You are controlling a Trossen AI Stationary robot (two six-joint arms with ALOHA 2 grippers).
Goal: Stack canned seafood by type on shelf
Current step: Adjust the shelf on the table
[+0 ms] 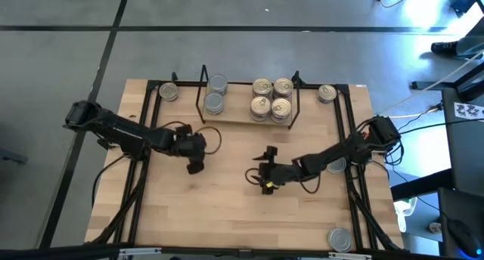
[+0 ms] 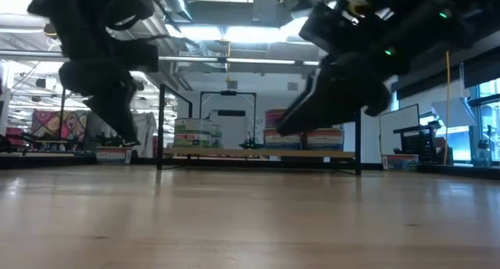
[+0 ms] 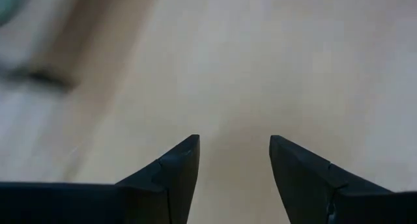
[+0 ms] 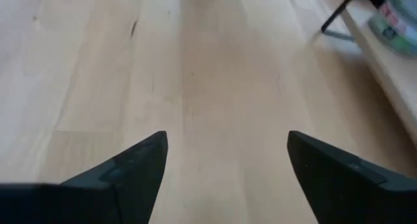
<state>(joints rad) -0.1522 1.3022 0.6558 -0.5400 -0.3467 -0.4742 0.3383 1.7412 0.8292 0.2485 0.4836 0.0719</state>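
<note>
High view, shelf: the shelf (image 1: 227, 115) stands at the tabletop's far edge, mid-width, with two silver-topped tins (image 1: 215, 93) toward its left end and four gold-lidded tins (image 1: 271, 97) toward its right.
Loose tins: one tin (image 1: 169, 92) at the far-left corner, one (image 1: 327, 93) at the far-right corner, one (image 1: 339, 239) at the near-right corner; another tin (image 1: 336, 165) seems to sit under the right arm, though it is half hidden.
Left gripper (image 1: 194, 165): over bare wood mid-table, jaws parted with nothing between them.
Right gripper (image 1: 267, 169): near the table's centre, jaws spread wide, holding nothing.
Key relation: the far-left tin lies beyond the left gripper, toward the far edge; the right arm is nearer the other strays.
Low view: shows tins stacked two high on the shelf, which the overhead hides.
Wrist views: the left wrist view shows open fingers (image 3: 171, 175) over plain wood; the right wrist view catches a corner of the shelf.
</note>
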